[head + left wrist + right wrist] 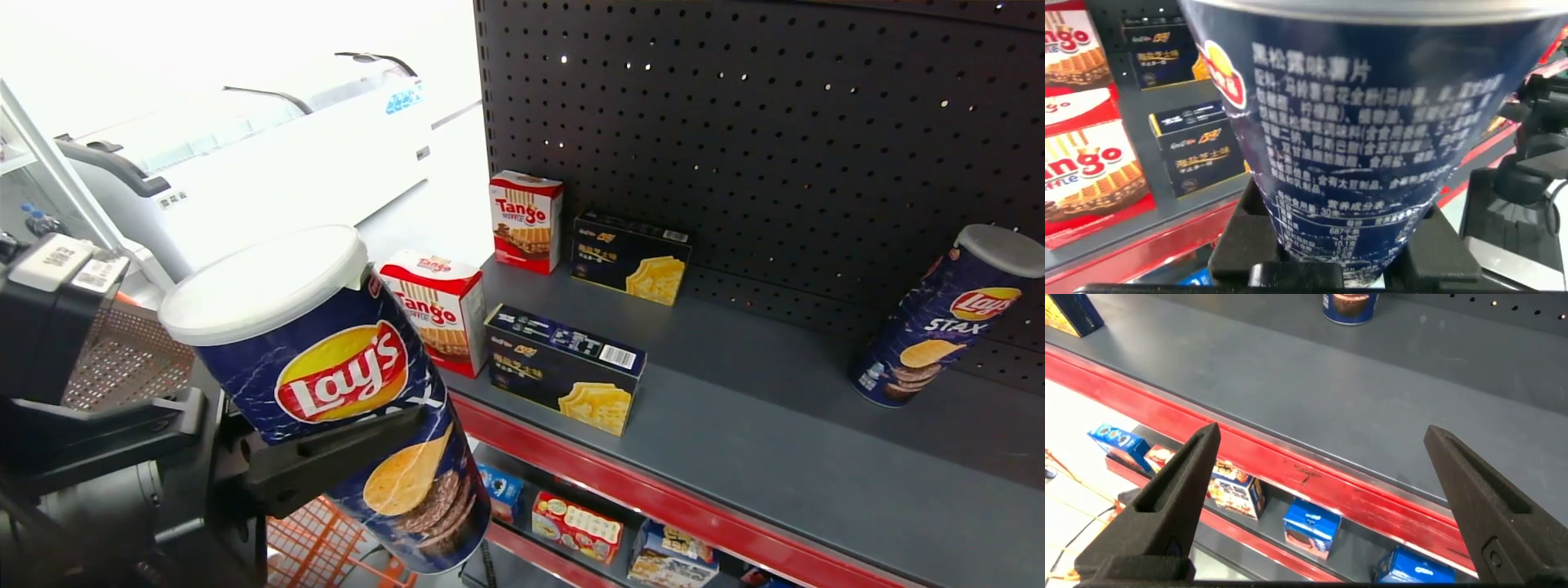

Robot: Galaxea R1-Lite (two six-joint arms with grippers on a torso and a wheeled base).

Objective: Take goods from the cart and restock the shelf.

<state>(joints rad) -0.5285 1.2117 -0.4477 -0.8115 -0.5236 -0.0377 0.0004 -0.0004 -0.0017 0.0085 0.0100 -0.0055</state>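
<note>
Can [326,384] clamped in left gripper [1343,257], tilted, in the air just off the shelf's [735,425] front-left edge. Right gripper [1323,437] wide open, empty, over the shelf's front edge. On the shelf: second can [939,318] at the right, standing in front of the pegboard [775,122]; four boxes [563,367] at the left end. Orange cart [326,531] below the shelf's left corner.

Navy chip can [343,392], white-veined and white-lidded, bears a red-and-yellow logo. Grey shelf [735,425] is edged red. Black dotted pegboard [775,122]. Red-and-white wafer boxes [526,220].
</note>
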